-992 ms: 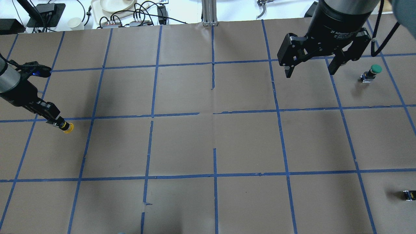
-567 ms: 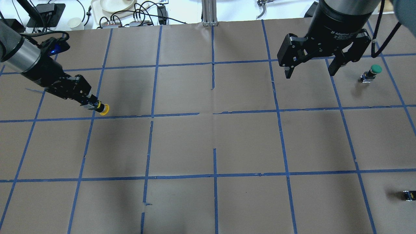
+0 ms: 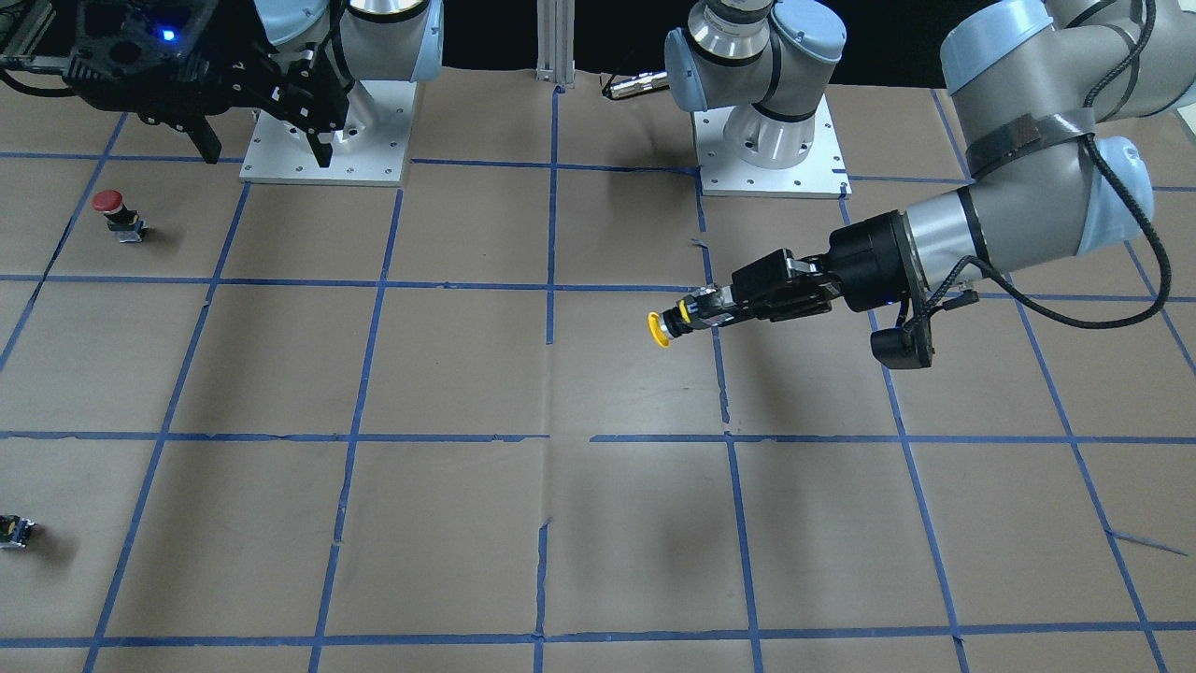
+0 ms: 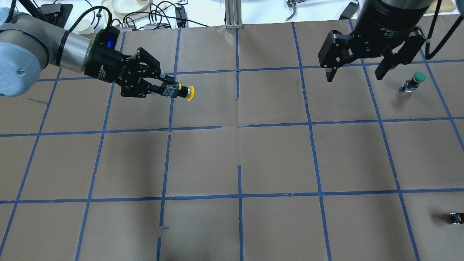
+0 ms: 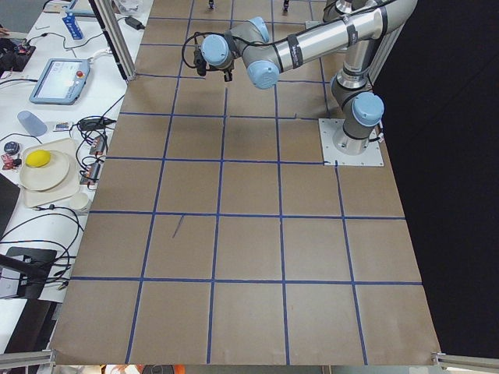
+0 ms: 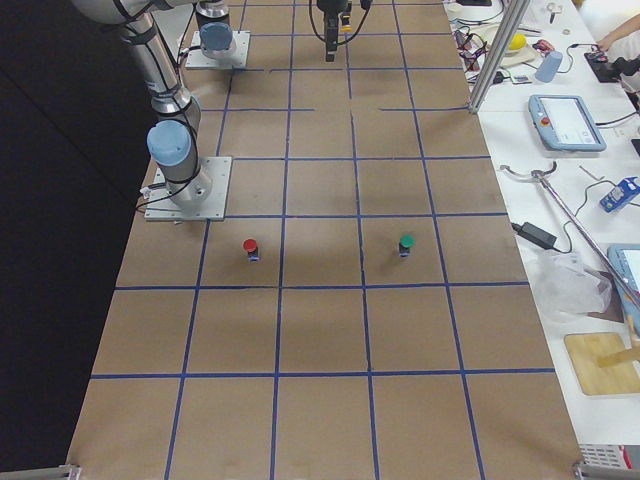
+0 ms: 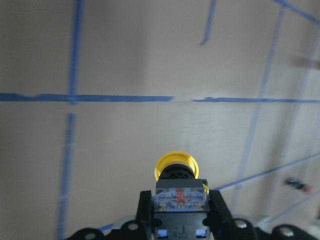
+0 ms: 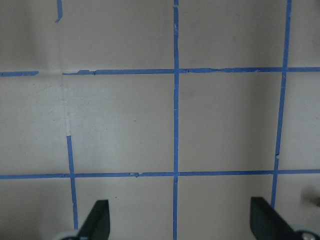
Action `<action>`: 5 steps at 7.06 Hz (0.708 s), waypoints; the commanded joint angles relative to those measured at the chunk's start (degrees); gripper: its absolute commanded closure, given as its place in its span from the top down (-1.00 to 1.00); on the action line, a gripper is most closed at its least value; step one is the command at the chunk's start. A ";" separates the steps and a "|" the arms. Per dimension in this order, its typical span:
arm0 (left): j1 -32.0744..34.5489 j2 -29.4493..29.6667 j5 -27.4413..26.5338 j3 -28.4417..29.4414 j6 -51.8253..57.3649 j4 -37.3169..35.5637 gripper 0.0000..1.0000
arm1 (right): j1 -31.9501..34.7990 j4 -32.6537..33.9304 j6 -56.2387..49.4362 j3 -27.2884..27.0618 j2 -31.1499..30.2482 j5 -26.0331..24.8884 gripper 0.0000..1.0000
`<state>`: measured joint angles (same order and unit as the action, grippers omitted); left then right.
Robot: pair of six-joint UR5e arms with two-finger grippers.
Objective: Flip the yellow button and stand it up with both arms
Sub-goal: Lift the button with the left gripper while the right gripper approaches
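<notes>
My left gripper is shut on the metallic base of the yellow button. It holds the button tilted in the air above the brown paper, with the cap slanting down toward the table's middle. The same grasp shows in the front-facing view, with the gripper behind the yellow cap. In the left wrist view the button sits between my fingers. My right gripper hangs open and empty over the far right part of the table. It also shows in the front view and in the right wrist view.
A green-capped button stands just right of my right gripper. A red-capped button stands near the right arm's base. Its black-silver base shows at the near right edge. Cables and a plate lie beyond the far edge.
My left arm has carried the yellow button from the left edge up and toward the table's middle, tilting it partway up. My right gripper shifted slightly to the right, still open.
</notes>
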<state>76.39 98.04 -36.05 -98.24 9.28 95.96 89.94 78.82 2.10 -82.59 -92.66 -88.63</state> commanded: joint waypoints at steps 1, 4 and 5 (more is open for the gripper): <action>2.96 0.13 16.21 -0.20 -6.26 1.07 -0.98 | -7.38 -2.68 -0.60 -0.03 -0.07 10.08 0.99; 7.78 -0.04 33.53 -6.76 -8.67 0.46 -0.98 | -18.20 -21.71 -2.26 -0.99 -0.07 33.10 0.99; 9.55 -0.48 37.42 -9.23 -8.67 0.20 -0.98 | -19.27 -26.30 -2.27 -1.60 0.28 41.61 0.99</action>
<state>83.46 97.96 -4.72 -104.13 0.67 96.57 73.12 59.14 0.38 -83.51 -92.65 -57.34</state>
